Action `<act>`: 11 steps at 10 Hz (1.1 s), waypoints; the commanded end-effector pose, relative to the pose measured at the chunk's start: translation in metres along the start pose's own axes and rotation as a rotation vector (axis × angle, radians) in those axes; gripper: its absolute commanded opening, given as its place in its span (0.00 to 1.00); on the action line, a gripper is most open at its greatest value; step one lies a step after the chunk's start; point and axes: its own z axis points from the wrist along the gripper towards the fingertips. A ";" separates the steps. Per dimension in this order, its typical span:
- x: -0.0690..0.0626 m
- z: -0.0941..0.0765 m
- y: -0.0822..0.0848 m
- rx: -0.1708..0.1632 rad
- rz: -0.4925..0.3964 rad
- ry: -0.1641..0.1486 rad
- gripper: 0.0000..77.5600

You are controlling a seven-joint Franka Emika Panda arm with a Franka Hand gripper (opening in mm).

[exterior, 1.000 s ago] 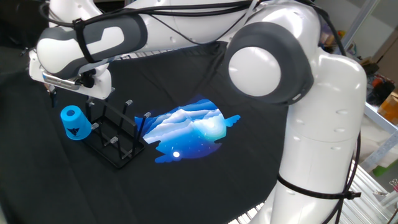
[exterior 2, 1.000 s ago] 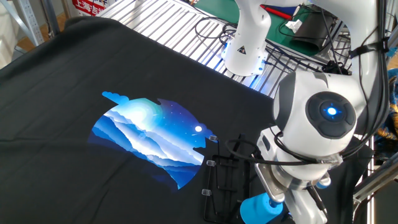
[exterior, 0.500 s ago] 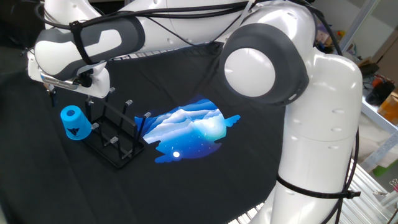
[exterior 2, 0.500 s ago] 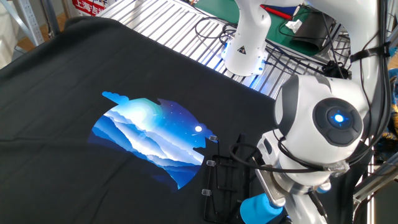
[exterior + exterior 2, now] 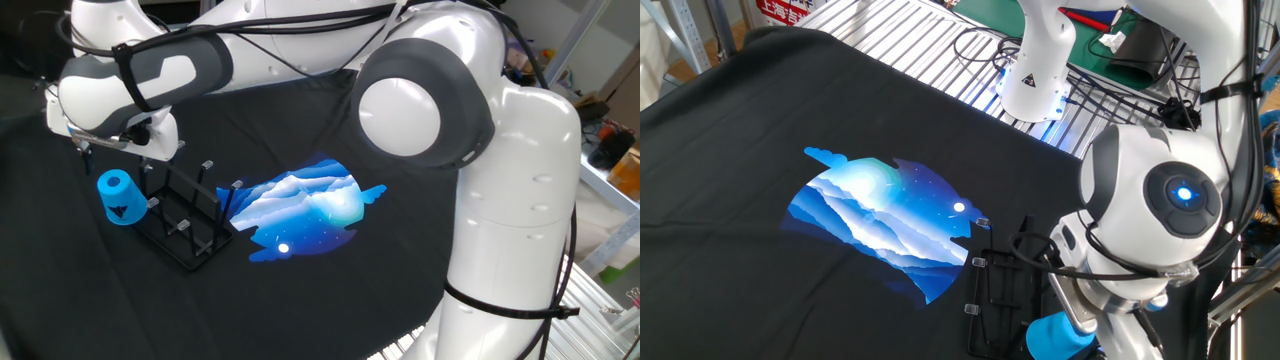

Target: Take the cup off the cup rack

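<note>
The blue cup (image 5: 118, 197) sits upside down on the left end of the black wire cup rack (image 5: 185, 217), with a dark triangular mark on its side. My gripper (image 5: 115, 160) hangs just above the cup. It is open, with one dark finger (image 5: 85, 153) to the cup's left and the other by the rack's pegs. It holds nothing. In the other fixed view the cup (image 5: 1055, 336) shows at the bottom edge beside the rack (image 5: 992, 290). The white wrist hides the fingers there.
A black cloth with a blue printed picture (image 5: 305, 208) covers the table. My large white arm (image 5: 500, 150) reaches over the right side. In the other fixed view my arm's base (image 5: 1035, 70) and a metal grid stand behind the table.
The wrist has shifted only slightly above the cup. The cup and the rack have not moved.
</note>
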 end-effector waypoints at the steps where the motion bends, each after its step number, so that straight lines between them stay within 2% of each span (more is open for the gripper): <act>1: -0.002 0.006 -0.002 -0.010 -0.010 -0.011 1.00; 8: 0.004 0.015 0.001 0.001 0.001 -0.044 1.00; 11: 0.004 0.016 0.003 0.000 0.008 -0.048 1.00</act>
